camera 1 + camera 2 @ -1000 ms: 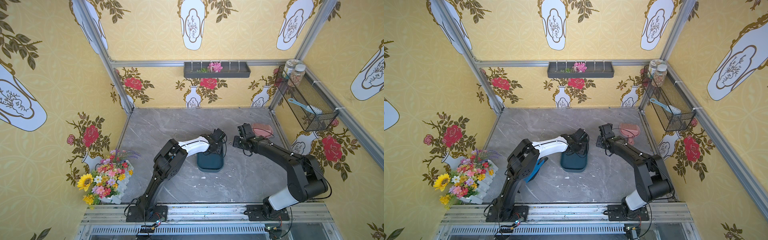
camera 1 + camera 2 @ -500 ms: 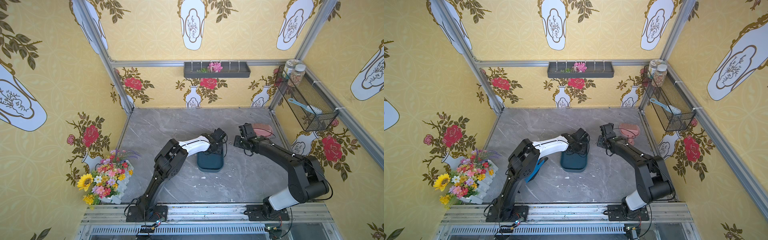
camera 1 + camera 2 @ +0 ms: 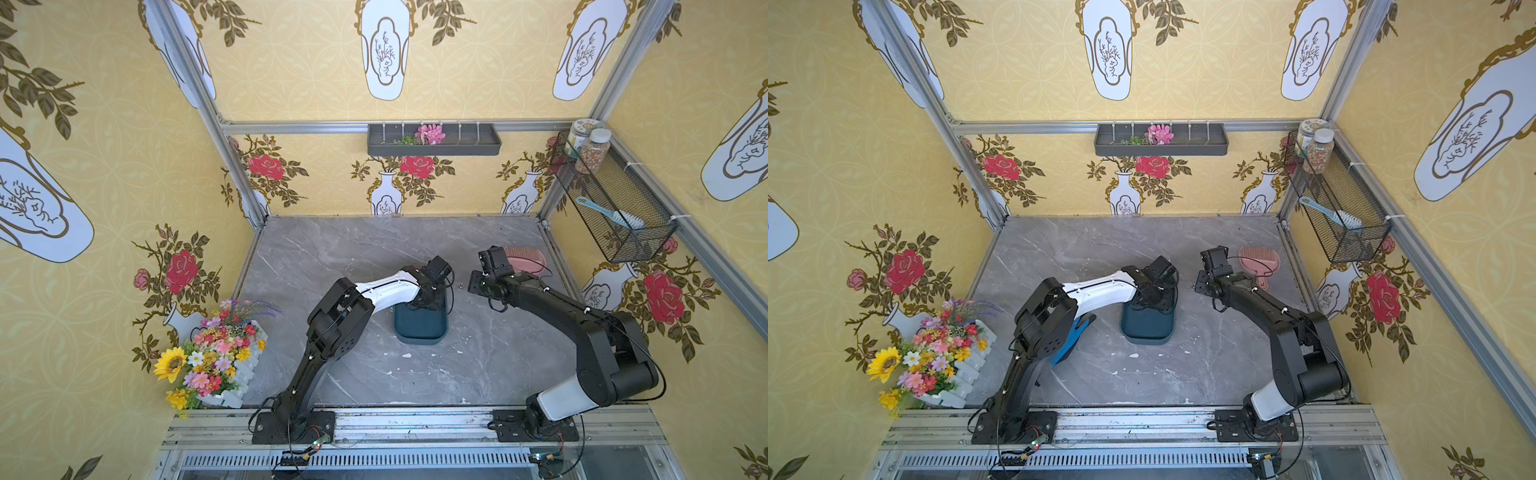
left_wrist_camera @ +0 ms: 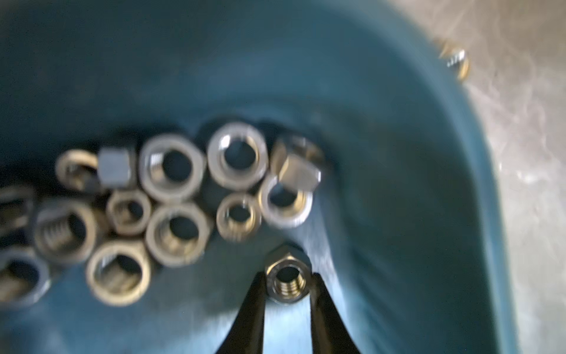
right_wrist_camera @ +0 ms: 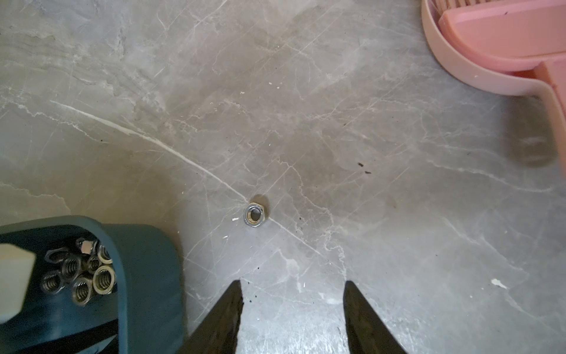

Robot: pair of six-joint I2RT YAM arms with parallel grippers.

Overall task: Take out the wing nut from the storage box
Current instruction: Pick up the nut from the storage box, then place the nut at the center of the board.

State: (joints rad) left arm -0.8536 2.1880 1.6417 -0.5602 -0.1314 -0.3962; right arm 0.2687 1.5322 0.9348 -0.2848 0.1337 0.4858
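The dark teal storage box [image 3: 419, 326] [image 3: 1146, 328] lies mid-table. Its floor [image 4: 398, 184] holds several steel hex nuts [image 4: 171, 168] in a blurred pile. I cannot pick out a wing nut among them. My left gripper [image 4: 286, 285] [image 3: 430, 297] reaches down into the box's far end. It is shut on a small hex nut [image 4: 286, 277], one black finger against each side. My right gripper [image 5: 292, 286] [image 3: 476, 286] hangs open over bare table just right of the box [image 5: 147, 260], holding nothing.
A loose hex nut [image 5: 254, 215] [image 3: 460, 285] lies on the table beyond the right gripper's tips. A pink slotted scoop [image 3: 525, 257] [image 5: 490, 46] sits far right. A flower planter [image 3: 208, 353] stands front left, beside a blue glove [image 3: 1075, 336]. A wire basket [image 3: 615, 208] hangs on the right wall.
The left gripper's jaws have closed onto the small hex nut inside the box. Neither arm has shifted noticeably.
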